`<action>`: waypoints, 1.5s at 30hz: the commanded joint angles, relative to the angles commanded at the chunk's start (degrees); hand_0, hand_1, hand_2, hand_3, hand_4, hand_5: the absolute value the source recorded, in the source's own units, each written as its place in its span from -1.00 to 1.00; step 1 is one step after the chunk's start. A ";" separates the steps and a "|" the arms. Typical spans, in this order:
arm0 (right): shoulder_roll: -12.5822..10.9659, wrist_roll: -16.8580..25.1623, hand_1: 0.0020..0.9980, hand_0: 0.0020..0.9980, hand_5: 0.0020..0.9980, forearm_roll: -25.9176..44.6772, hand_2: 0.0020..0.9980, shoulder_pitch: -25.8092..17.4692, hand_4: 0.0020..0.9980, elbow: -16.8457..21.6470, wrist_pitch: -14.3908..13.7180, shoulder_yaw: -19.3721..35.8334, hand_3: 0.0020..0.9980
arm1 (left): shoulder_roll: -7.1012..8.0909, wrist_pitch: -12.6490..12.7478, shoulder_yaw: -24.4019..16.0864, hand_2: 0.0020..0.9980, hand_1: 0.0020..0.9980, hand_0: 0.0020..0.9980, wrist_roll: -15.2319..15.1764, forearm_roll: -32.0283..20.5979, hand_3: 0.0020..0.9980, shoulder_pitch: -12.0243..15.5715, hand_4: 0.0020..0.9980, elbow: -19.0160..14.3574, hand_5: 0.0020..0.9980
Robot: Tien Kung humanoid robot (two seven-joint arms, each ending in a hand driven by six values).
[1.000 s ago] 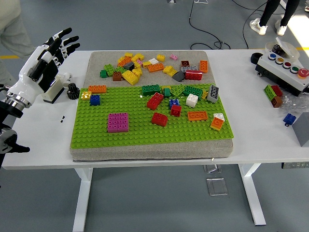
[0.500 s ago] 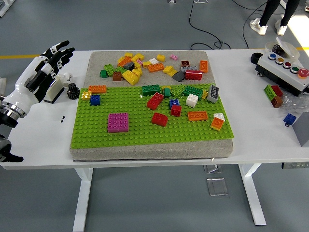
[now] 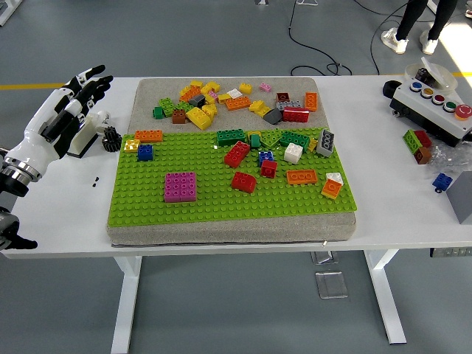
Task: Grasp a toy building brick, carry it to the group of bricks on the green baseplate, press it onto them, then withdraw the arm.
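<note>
A green baseplate (image 3: pixel 221 195) lies on a grey pad at the table's middle. Several bricks stand on it: a magenta block (image 3: pixel 180 186), red bricks (image 3: pixel 243 181), an orange brick (image 3: pixel 301 176), green bricks (image 3: pixel 231 136), a white brick (image 3: pixel 293 153). Behind the plate, loose bricks (image 3: pixel 221 99) lie in a heap on the pad. My left hand (image 3: pixel 63 110) hovers over the table's left end, well left of the plate, fingers spread and holding nothing. The right arm does not show.
A white part and a black gear (image 3: pixel 110 138) lie by my left hand. At the right end stand a button box (image 3: pixel 435 103), a few loose bricks (image 3: pixel 418 144) and a blue brick (image 3: pixel 442 181). A person's legs (image 3: pixel 413 22) show at the top right.
My left hand has moved a little lower, still with nothing in it. The bricks have not moved.
</note>
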 joint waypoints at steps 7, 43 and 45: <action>-0.04 -0.02 0.38 0.53 -0.04 -0.30 0.47 0.10 0.83 0.00 -0.25 -0.24 0.32 | -0.05 0.77 0.22 0.75 0.83 1.00 -0.32 1.33 0.88 -0.86 1.00 -0.18 0.58; -2.14 0.47 0.38 0.52 -0.05 2.39 0.48 -0.59 0.81 0.00 -1.73 1.79 0.31 | 0.65 0.70 2.47 0.73 0.80 0.98 -0.58 1.00 0.84 -5.14 1.00 3.29 0.51; -2.19 0.49 0.38 0.52 -0.05 2.43 0.48 -0.66 0.81 0.00 -1.71 2.02 0.31 | 0.75 0.64 2.52 0.73 0.80 0.98 -0.56 0.89 0.84 -5.32 1.00 3.40 0.51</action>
